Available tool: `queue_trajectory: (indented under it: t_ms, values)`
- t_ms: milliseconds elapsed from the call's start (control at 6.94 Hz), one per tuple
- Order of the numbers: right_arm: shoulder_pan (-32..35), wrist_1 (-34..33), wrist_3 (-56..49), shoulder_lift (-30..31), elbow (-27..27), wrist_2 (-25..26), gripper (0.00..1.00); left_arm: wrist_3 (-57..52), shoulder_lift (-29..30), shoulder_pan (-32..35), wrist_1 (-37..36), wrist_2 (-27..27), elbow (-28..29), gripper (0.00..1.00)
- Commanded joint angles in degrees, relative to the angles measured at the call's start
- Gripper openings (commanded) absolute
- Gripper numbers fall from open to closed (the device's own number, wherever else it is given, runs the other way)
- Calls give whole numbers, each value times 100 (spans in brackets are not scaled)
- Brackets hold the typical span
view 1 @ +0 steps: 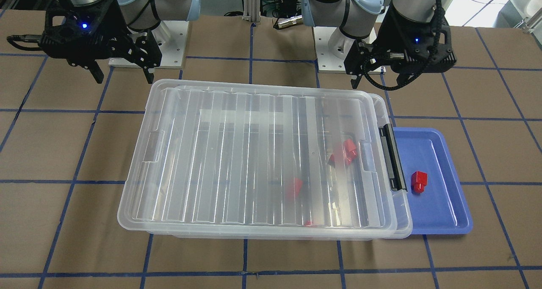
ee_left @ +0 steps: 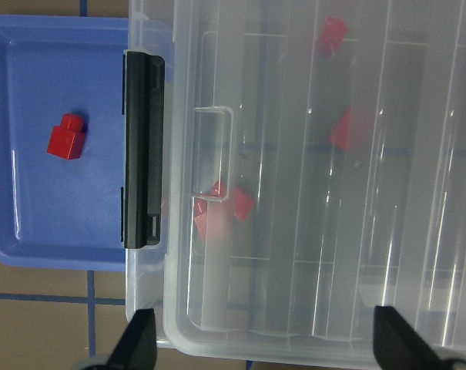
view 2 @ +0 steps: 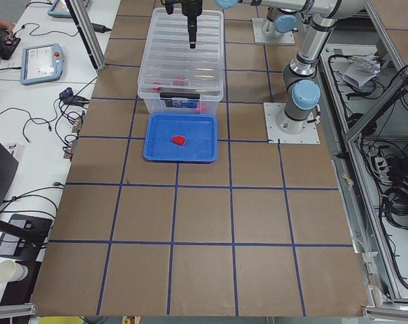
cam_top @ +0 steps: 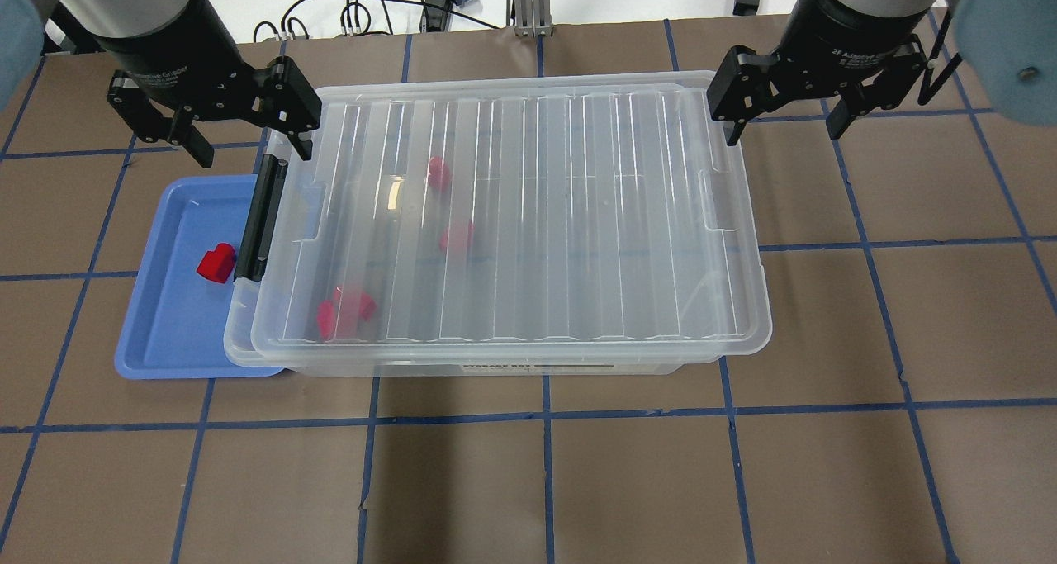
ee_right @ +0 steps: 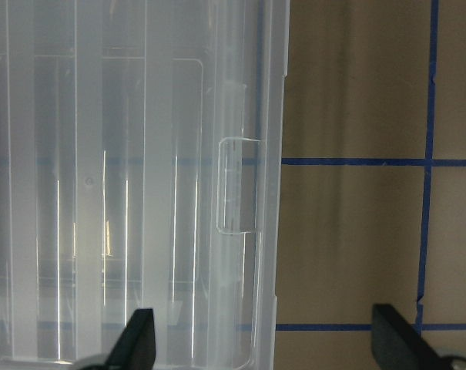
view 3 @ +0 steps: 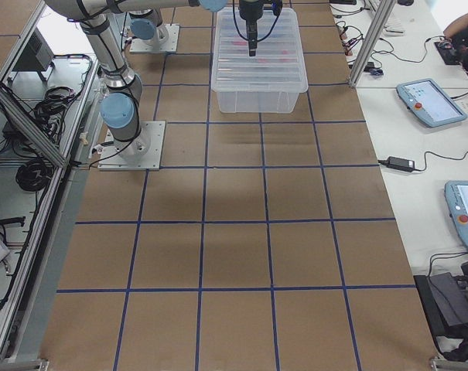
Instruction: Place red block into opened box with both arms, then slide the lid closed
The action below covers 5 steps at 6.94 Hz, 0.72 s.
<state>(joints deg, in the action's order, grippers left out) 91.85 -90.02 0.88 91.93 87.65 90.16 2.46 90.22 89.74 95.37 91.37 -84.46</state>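
Observation:
One red block (cam_top: 216, 263) lies on the blue tray (cam_top: 165, 333), apart from both grippers. The clear box (cam_top: 495, 367) stands beside the tray, its black latch bar (cam_top: 258, 217) at the tray end. The clear lid (cam_top: 578, 217) lies over nearly all of the box, shifted slightly away from the latch end. More red blocks (cam_top: 457, 238) show through the lid. My left gripper (cam_top: 252, 151) hovers open above the latch-end far corner, holding nothing. My right gripper (cam_top: 783, 130) hovers open at the opposite far corner, also holding nothing.
The blue tray (view 1: 440, 213) is partly tucked under the box's latch end. Brown table surface with blue tape lines surrounds the box. The arm bases (view 1: 148, 56) stand just behind the box. Cables and tablets lie beyond the table's edge opposite the arm bases.

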Motion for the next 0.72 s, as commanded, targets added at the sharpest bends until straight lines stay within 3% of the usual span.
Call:
queue_trajectory:
  t_ms: [0,576]
  values:
    - [0,2,0,0,7,1,100,0,13,0,-1,4,0,100]
    - [-96,1,-87,0,59,1,100,0,13,0,17,-5,-9,100]
